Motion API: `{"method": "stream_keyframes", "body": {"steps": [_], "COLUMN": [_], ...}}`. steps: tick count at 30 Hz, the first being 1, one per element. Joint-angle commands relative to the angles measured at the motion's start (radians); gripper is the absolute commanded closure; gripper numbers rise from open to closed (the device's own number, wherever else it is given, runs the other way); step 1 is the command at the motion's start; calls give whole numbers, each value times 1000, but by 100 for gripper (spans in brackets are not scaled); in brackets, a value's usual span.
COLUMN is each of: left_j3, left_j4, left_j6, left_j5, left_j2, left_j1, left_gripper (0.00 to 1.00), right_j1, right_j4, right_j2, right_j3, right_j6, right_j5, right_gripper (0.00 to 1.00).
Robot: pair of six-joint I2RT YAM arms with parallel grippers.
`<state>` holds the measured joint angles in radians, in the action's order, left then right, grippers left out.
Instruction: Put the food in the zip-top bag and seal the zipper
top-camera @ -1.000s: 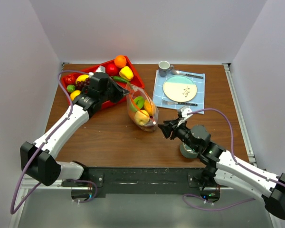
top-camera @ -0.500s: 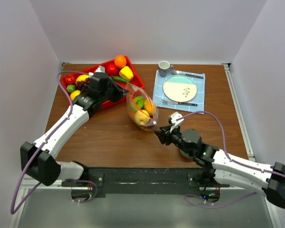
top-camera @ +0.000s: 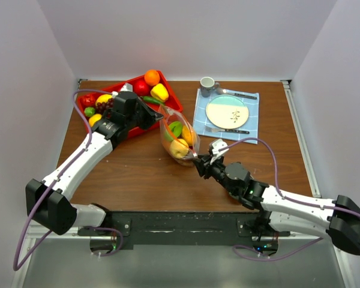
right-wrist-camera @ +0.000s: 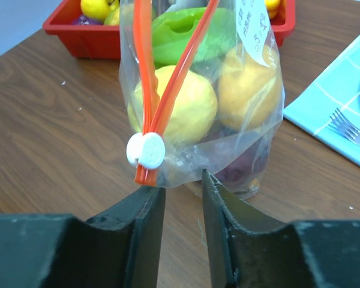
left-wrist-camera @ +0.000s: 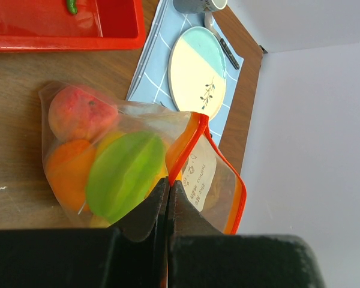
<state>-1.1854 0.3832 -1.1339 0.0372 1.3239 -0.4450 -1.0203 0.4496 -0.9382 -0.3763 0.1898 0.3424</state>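
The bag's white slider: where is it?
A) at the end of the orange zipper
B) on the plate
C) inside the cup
A: the white slider sits at the end of the zipper, just ahead of the right end effector.

"How many containers sit on the brown wooden desk (top-camera: 144, 174)?"
"One crinkly clear zip-top bag (top-camera: 179, 139), one red rectangular plastic tray (top-camera: 170, 95), one grey mug (top-camera: 207, 84), one round pale plate (top-camera: 227, 111)."
"And glossy toy fruits (left-wrist-camera: 126, 174) inside the bag?"
"At least four; they overlap, so no exact count."
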Motion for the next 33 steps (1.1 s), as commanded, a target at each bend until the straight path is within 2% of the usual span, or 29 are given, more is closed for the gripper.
{"method": "stream_keyframes", "body": {"steps": [1, 3, 5, 12, 17, 18, 19, 21, 22, 25, 28, 30, 33], "left_j3": [-39, -39, -39, -36, -36, -36, -36, -39, -43, -39, -23, -16, -26], "left_j4": [-35, -33, -26, -10, -20, -20, -18, -18, -18, -26, -40, -50, -33], "left_j6": [0, 9, 16, 26, 23, 25, 28, 48, 57, 97, 154, 222, 351], "left_j5": [-2, 3, 4, -3, 6, 7, 7, 6, 4, 10, 23, 30, 26], "left_j2": [-25, -28, -29, -45, -38, -38, -40, -41, -42, -52, -68, -77, -97], "left_j1": [6, 6, 6, 6, 6, 6, 6, 6, 6, 6, 6, 5, 5], "left_gripper": [100, 100, 100, 100, 100, 100, 100, 100, 100, 100, 100, 95, 78], "right_j1": [-4, -3, -4, -4, -4, -4, -4, -4, -3, -3, -3, -4, -3], "right_j4": [119, 126, 150, 166, 193, 195, 187, 189, 186, 149, 109, 92, 69], "right_j2": [-42, -56, -56, -54, -74, -79, -83, -73, -67, -41, -19, -5, 21], "right_j3": [-50, -64, -64, -70, -65, -65, -70, -70, -70, -85, -102, -99, -82], "right_j6": [-30, -36, -38, -35, -32, -33, -35, -36, -36, -38, -33, -27, -13], "right_j5": [49, 53, 58, 41, 47, 49, 52, 61, 67, 76, 81, 83, 72], "right_gripper": [69, 78, 78, 65, 64, 66, 73, 81, 88, 100, 100, 100, 100]}}
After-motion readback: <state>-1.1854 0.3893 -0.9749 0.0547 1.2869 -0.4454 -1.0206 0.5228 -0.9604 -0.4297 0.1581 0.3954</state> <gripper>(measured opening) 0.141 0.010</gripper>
